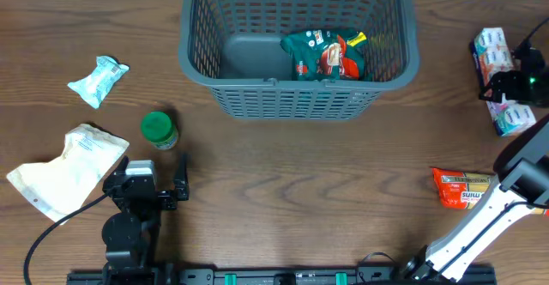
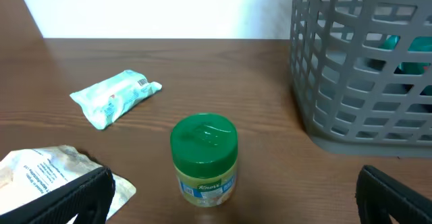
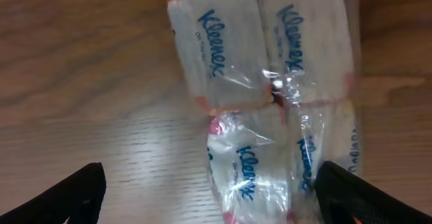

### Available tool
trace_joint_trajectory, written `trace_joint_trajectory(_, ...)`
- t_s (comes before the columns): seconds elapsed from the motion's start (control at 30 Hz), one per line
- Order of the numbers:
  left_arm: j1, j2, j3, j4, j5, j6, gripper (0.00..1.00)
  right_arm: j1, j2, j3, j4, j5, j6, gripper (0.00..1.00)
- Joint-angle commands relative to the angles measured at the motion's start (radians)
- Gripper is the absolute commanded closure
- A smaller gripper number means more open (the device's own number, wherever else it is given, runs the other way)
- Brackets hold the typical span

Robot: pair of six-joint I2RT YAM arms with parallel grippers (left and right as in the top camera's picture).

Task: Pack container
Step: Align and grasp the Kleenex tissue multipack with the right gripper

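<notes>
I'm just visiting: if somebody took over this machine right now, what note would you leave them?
Left gripper: jaws open, empty, facing the green-lidded jar.
Right gripper: jaws open, just above the tissue pack, no grip on it.
Container: far side of the table, one green snack bag inside.
Left to pack: jar, tissue pack, orange packet, pale blue packet, white pouch, all on the table.
</notes>
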Motion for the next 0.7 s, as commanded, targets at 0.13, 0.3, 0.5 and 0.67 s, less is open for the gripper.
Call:
trace_joint_trajectory(0.13, -0.001, -0.007, -0.024, -0.007, -0.011, -0.009, 0.01, 0.042, 0.017, -0.044, -0.006, 0.024, -0.019, 0.14)
trace_joint_trajectory(0.3, -0.001, -0.007, -0.024, -0.007, -0.011, -0.009, 0.01, 0.098, 0.015, -0.039, -0.005, 0.049, -0.019, 0.14)
trace_joint_trajectory(0.5, -0.001, -0.007, -0.024, -0.007, -0.011, -0.009, 0.01, 0.177, 0.003, -0.005, -0.006, 0.179, 0.009, 0.12)
trace_joint_trajectory(0.67, -0.001, -0.007, -0.024, -0.007, -0.011, -0.009, 0.01, 0.224, -0.027, 0.043, 0.002, 0.297, 0.053, 0.10)
